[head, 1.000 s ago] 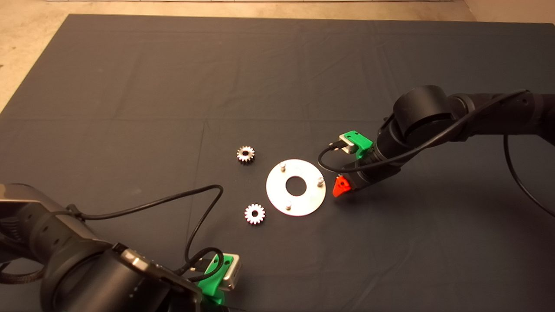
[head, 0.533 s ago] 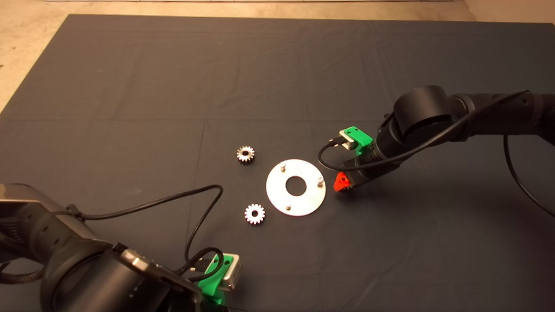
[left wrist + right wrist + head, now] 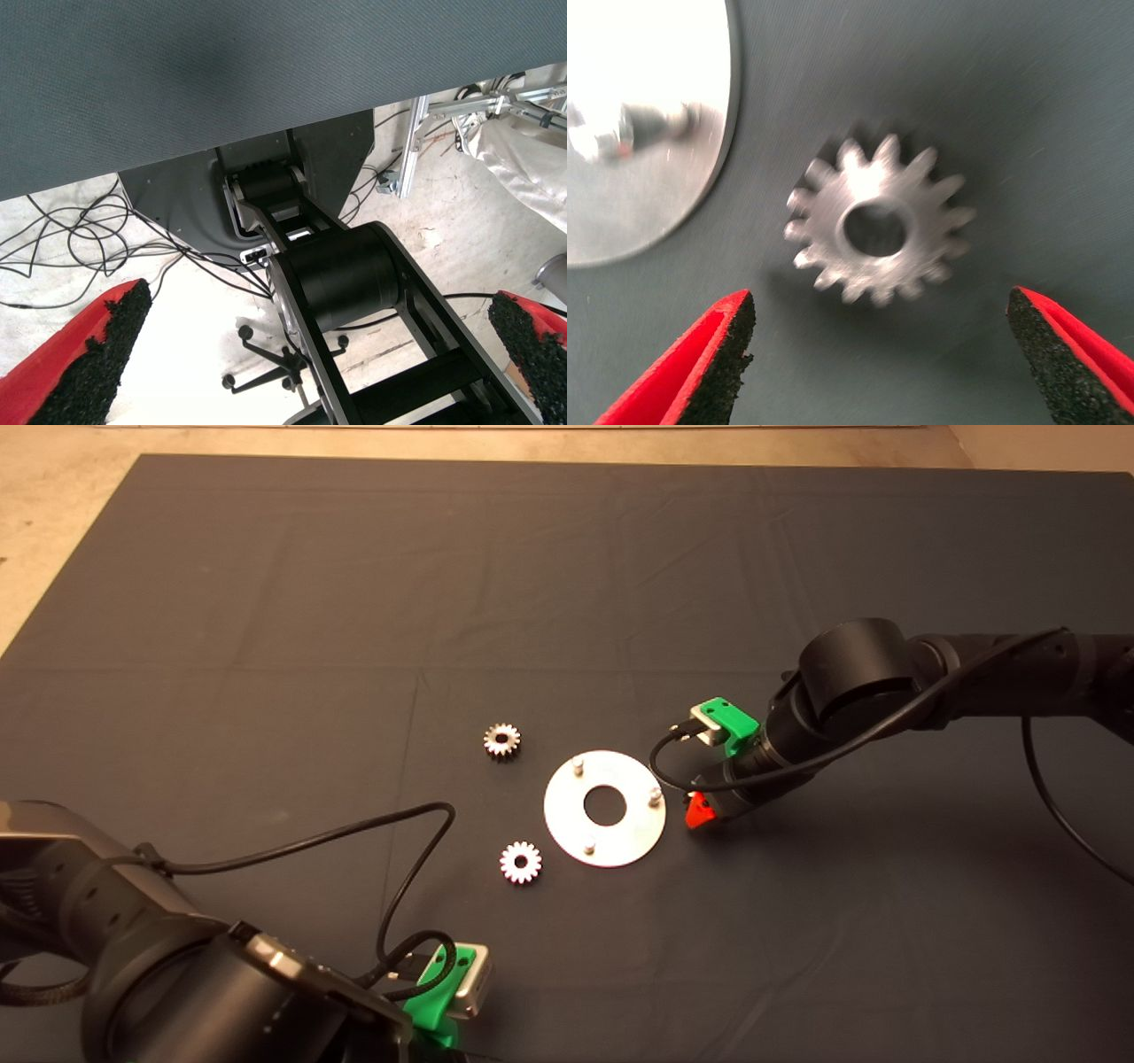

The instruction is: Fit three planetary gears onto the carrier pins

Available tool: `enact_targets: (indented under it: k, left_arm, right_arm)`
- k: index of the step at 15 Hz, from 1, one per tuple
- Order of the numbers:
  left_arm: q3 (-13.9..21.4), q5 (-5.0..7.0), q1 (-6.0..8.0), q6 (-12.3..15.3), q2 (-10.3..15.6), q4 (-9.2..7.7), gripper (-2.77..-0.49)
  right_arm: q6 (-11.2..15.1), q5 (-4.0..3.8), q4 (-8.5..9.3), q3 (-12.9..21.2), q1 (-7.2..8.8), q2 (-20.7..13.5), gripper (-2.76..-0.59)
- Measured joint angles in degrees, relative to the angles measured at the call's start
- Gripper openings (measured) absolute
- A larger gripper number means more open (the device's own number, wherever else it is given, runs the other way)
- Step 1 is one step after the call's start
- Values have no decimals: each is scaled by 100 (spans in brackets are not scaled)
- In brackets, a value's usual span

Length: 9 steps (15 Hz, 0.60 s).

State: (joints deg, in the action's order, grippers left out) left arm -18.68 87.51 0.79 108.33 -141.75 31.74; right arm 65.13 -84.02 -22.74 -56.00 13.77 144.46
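Observation:
The shiny disc (image 3: 563,815) lies mid-mat with three bare carrier pins (image 3: 578,764), (image 3: 655,795), (image 3: 588,844). Two planetary gears lie flat on the mat to its left, one farther back (image 3: 501,740) and one nearer the front (image 3: 520,862). My right gripper (image 3: 700,811) hangs low just right of the disc and hides the third gear in the head view. In the right wrist view that gear (image 3: 877,232) lies flat beside the disc's edge (image 3: 647,177), between my open right gripper's (image 3: 879,305) fingers and untouched. My left gripper (image 3: 319,305) is parked, open and empty, at the lower left.
A black cable (image 3: 390,841) loops over the mat from the left arm toward the nearer gear. The left wrist view looks past the mat's edge (image 3: 266,133) at floor cables and a stand.
My right arm has barely moved, keeping the gripper low by the disc's right edge. The gears, disc and left arm have not moved.

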Motion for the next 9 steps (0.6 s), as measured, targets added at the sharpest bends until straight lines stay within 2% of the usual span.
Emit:
enact_targets:
  k: [4, 6, 9]
  left_arm:
    - [0, 1, 0, 0, 0, 2, -49]
    - [0, 0, 0, 0, 0, 0, -49]
    - [0, 1, 0, 0, 0, 2, -49]
  right_arm:
    - [-15, 1, -177, 5, -8, 0, -140]
    - [-44, 0, -196, 5, -10, 0, -155]
    - [-124, 0, -196, 6, -10, -2, -155]
